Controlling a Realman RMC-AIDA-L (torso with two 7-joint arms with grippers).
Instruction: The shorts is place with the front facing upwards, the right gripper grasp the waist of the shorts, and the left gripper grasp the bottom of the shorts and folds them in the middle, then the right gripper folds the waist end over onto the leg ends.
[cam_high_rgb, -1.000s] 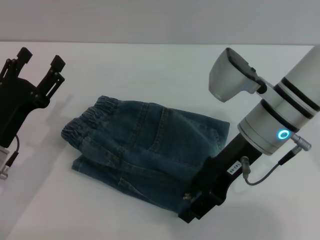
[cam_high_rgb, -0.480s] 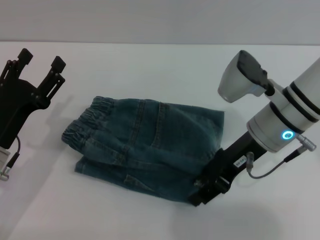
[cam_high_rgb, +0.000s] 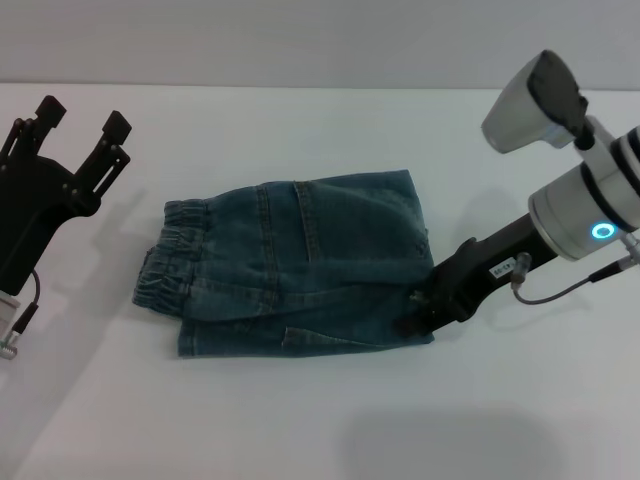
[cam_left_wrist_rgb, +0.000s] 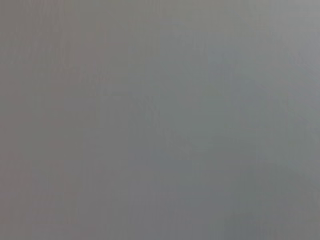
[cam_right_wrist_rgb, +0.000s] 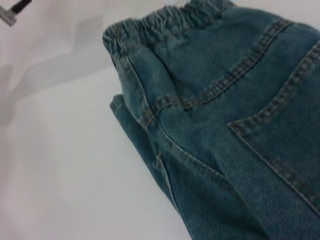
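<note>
The shorts (cam_high_rgb: 300, 265) are matt, woven denim cloth with raised stitching; the table (cam_high_rgb: 300, 430) looks smooth.

Right hand (cam_high_rgb: 420, 308) lies low; left hand (cam_high_rgb: 78, 128) hangs raised, fingers spread.

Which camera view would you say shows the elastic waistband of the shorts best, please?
The right wrist view: the gathered waistband fills its upper part close up. The head view shows it smaller, at the shorts' left end; the left wrist view shows nothing.

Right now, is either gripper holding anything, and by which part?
The right gripper is at the folded denim shorts' right edge, opposite the waistband; an actual grip cannot be told. The left gripper is open, holding nothing.
</note>
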